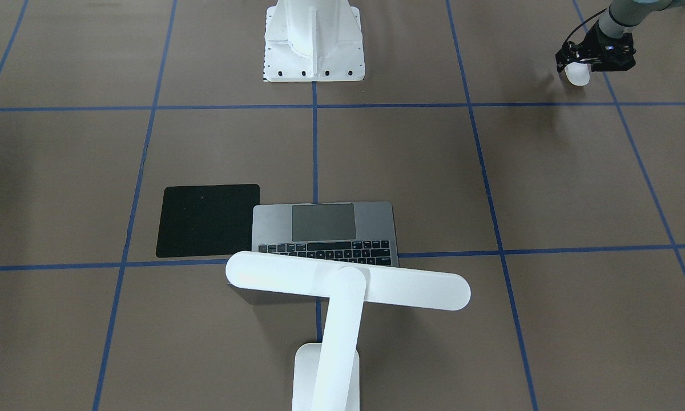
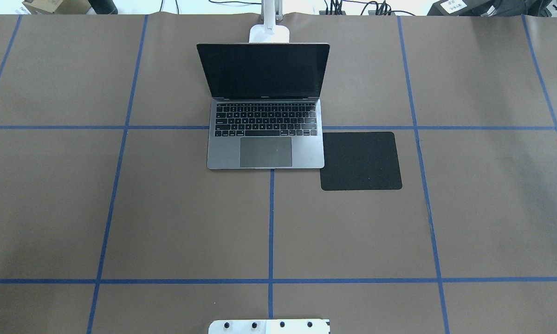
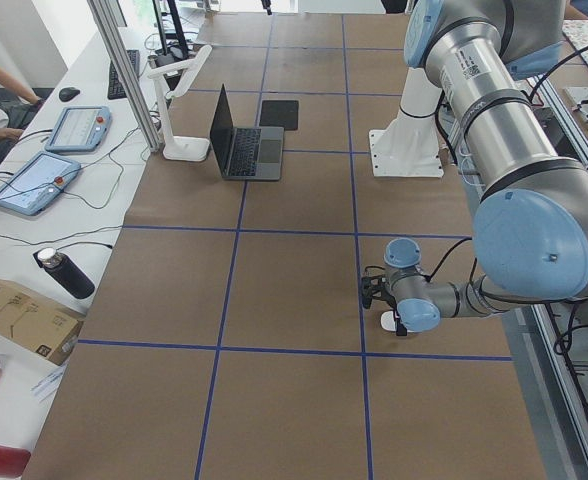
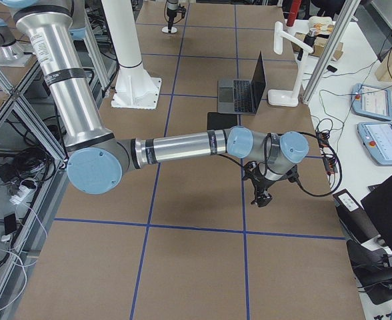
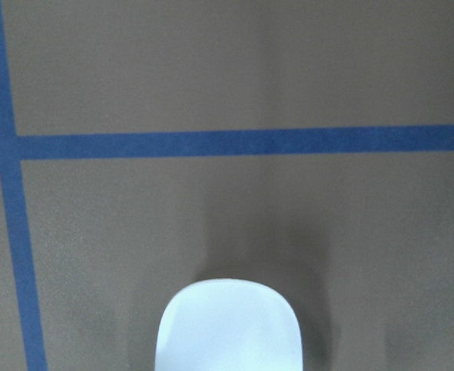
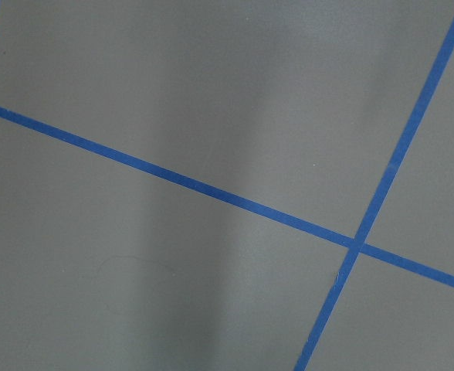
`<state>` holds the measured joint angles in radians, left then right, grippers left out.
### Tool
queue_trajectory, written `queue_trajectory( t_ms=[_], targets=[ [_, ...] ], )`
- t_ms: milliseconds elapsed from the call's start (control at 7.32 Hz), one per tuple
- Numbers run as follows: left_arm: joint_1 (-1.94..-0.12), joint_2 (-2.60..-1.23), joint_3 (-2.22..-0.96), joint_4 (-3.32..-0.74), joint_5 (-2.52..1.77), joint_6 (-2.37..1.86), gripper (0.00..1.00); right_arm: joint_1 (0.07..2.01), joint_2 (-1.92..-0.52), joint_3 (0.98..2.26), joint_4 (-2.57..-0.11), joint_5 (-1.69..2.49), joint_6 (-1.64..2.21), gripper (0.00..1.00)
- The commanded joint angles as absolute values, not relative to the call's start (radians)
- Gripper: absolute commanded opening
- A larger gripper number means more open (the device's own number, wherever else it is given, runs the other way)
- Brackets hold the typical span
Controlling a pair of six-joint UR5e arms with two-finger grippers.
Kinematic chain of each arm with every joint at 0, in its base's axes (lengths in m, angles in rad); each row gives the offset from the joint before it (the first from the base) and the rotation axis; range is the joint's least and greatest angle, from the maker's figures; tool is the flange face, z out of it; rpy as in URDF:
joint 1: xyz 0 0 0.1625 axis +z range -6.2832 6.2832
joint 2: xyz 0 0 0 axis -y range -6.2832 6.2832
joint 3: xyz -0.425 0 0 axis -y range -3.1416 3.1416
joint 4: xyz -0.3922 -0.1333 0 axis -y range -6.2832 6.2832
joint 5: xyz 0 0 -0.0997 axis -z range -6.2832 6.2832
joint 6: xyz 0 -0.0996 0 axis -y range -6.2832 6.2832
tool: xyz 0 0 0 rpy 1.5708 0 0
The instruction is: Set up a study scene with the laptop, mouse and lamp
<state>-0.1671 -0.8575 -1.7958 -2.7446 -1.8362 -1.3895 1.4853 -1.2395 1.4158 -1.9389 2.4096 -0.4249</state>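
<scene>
The laptop (image 2: 265, 106) stands open at the table's far middle, also in the front view (image 1: 325, 228). The lamp (image 1: 348, 282) stands behind it, its bar head over the keyboard and its base (image 2: 269, 33) on the table. The white mouse (image 1: 577, 74) sits between the fingers of my left gripper (image 1: 576, 64), which is open around it low over the table, far to the robot's left. It fills the bottom of the left wrist view (image 5: 227, 328). My right gripper (image 4: 261, 197) hangs over bare table; I cannot tell if it is open.
A flat black mouse pad (image 2: 361, 161) lies against the laptop's right side. The white ribbed pedestal (image 1: 314, 40) stands at the robot's edge. Blue tape lines (image 6: 211, 189) cross the brown table. Operators' tablets (image 3: 34, 180) lie beyond the far edge.
</scene>
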Motion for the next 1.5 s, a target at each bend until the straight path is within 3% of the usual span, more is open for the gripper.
queue_trajectory(
  t_ms=[0,547,683,957,1367],
  targets=[
    [-0.161,-0.854,-1.786,-2.769,-1.835,-1.390,0.90,1.485,-1.239,1.416,-1.939,2.408,-0.425,0.99],
    [-0.158,-0.857,-1.778,-2.770,-1.835,-1.397,0.69,1.485,-1.236,1.416,-1.939,2.408,-0.425,0.99],
    [-0.158,-0.856,-1.778,-2.770,-1.835,-1.399,0.59,1.485,-1.236,1.416,-1.939,2.408,-0.425,0.99],
    [-0.160,-0.854,-1.778,-2.824,-1.836,-1.404,0.27,1.485,-1.233,1.416,-1.939,2.408,-0.423,0.99],
    [-0.169,-0.862,-1.807,-2.862,-1.835,-1.402,0.26,1.485,-1.229,1.416,-1.939,2.407,-0.423,0.99]
  ],
)
